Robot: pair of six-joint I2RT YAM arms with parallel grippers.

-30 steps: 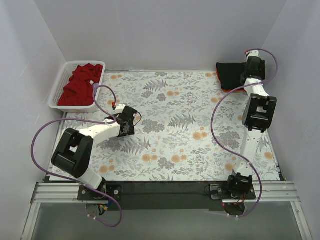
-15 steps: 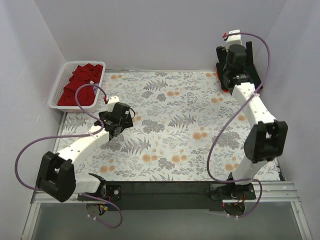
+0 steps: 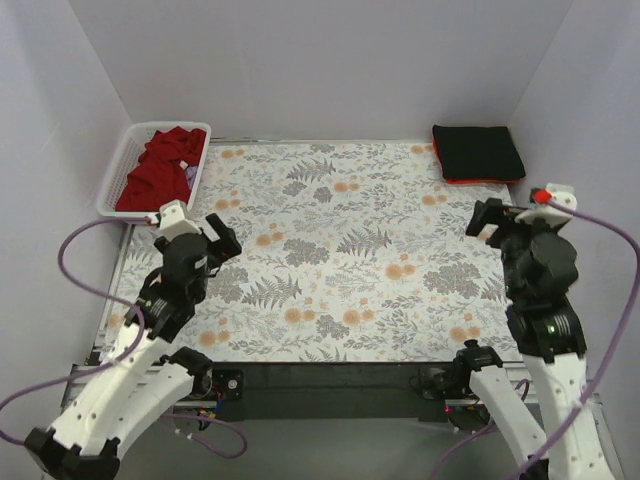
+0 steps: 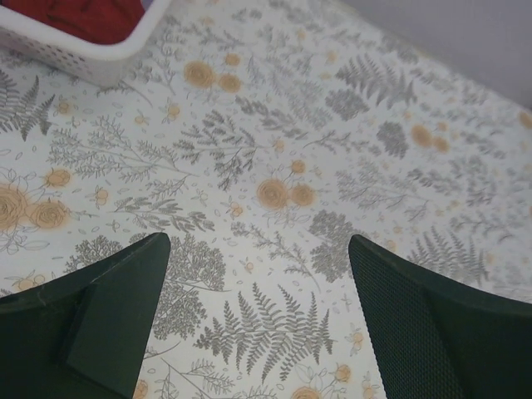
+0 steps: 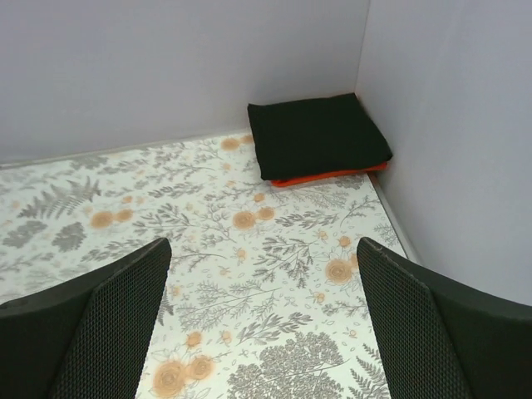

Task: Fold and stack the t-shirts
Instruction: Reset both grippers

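The black t-shirt [image 3: 478, 152] lies folded at the far right corner, on top of the folded orange t-shirt [image 3: 470, 180], whose edge shows beneath it. Both show in the right wrist view: black t-shirt [image 5: 317, 135], orange t-shirt [image 5: 332, 175]. The dark red t-shirt [image 3: 160, 170] lies crumpled in the white basket [image 3: 118, 170] at the far left; its cloth [image 4: 83, 15] shows in the left wrist view. My left gripper [image 3: 205, 245] is open and empty above the left of the table. My right gripper [image 3: 497, 218] is open and empty, well short of the stack.
The table carries a floral cloth [image 3: 340, 250]. Grey walls close in the back and both sides. The basket's slatted wall [image 4: 83, 54] shows at the top left of the left wrist view. Purple cables loop beside both arms.
Both arms have risen, and the right one has pulled back toward the near edge. The right gripper has left the black shirt on the stack. The left gripper has hardly moved sideways.
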